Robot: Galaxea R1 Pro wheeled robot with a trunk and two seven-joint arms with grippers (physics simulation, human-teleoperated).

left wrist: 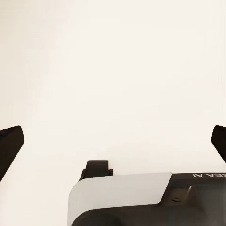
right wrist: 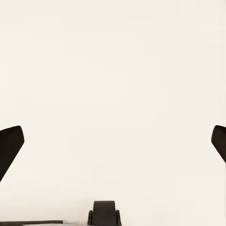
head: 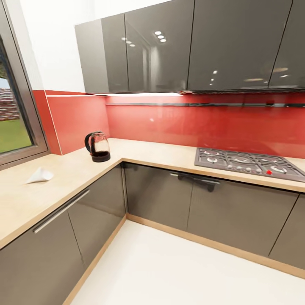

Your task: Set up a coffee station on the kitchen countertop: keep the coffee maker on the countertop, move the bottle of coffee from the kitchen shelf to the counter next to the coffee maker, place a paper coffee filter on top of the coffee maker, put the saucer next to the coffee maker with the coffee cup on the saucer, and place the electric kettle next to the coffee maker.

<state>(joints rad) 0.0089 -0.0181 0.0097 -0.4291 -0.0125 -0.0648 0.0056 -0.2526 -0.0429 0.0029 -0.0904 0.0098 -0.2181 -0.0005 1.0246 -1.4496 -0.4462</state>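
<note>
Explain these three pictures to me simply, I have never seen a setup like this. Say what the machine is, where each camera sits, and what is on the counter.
This is a simulated wheeled robot with two arms. The big picture comes from its head camera, looking at a kitchen corner. On the wooden countertop stand a glass kettle and, nearer the window, a white paper filter. A gas stove is set in at the right. The other two pictures come from cameras on the wrists. Each shows dark fingertips at both edges, so the left gripper and right gripper are open, holding nothing, over a pale floor.
</note>
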